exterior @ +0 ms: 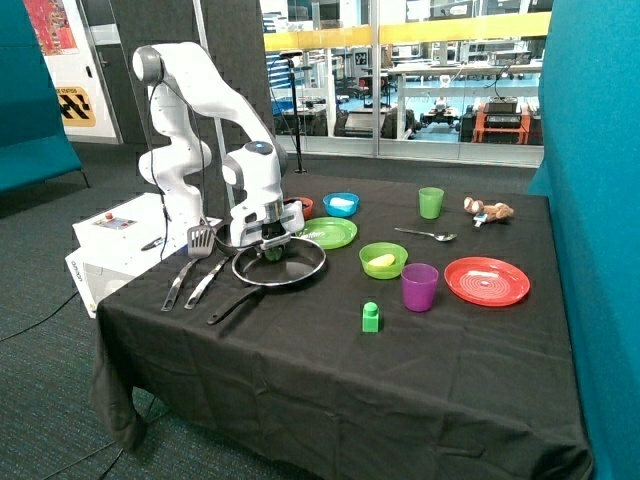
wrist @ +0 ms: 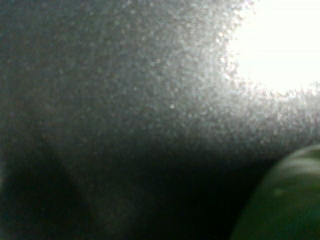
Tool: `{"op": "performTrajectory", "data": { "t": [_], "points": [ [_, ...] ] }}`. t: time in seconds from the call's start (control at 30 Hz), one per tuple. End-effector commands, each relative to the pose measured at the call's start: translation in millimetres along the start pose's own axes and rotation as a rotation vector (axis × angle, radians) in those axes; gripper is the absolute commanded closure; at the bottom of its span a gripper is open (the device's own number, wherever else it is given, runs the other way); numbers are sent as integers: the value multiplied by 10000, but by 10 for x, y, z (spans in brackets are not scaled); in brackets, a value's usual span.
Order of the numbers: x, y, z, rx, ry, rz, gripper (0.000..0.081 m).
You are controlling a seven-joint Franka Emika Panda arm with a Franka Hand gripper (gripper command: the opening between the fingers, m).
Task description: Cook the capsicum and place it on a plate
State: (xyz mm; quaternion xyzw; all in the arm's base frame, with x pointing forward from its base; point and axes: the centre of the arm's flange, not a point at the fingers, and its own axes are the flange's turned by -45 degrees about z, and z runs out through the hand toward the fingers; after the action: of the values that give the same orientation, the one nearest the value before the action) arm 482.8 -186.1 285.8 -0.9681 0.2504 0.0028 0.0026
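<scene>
The black frying pan sits on the black tablecloth near the arm's base. My gripper is lowered into the pan, right at the small dark green capsicum, which lies on the pan floor. In the wrist view the grey pan surface fills the frame very close, and part of the capsicum shows at one corner. The flat lime-green plate lies just behind the pan, touching its rim, with nothing on it.
A spatula and another utensil lie beside the pan handle. A lime-green bowl with yellow food, a purple cup, a green block and a red plate stand toward the far side. A blue bowl, a green cup and a spoon sit behind.
</scene>
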Motion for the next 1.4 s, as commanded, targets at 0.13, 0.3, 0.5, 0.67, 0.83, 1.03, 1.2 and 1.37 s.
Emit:
{"op": "performTrajectory", "data": {
  "t": [0.13,0.3,0.5,0.67,0.83,1.03,1.2,1.37],
  "points": [
    [-46,-90,-135,-37,67,-268,808],
    [-31,-163,-236,-37,67,-450,808],
    [-17,-261,-338,-38,66,-645,808],
    [-11,-361,-400,-39,66,-857,808],
    [-2,-479,-457,-39,66,-1070,808],
    [-1,-668,-585,-40,65,-1370,808],
    [-39,-788,-688,-41,64,-1664,808],
    [-94,-903,-761,-42,64,-1940,808]
  ]
}}
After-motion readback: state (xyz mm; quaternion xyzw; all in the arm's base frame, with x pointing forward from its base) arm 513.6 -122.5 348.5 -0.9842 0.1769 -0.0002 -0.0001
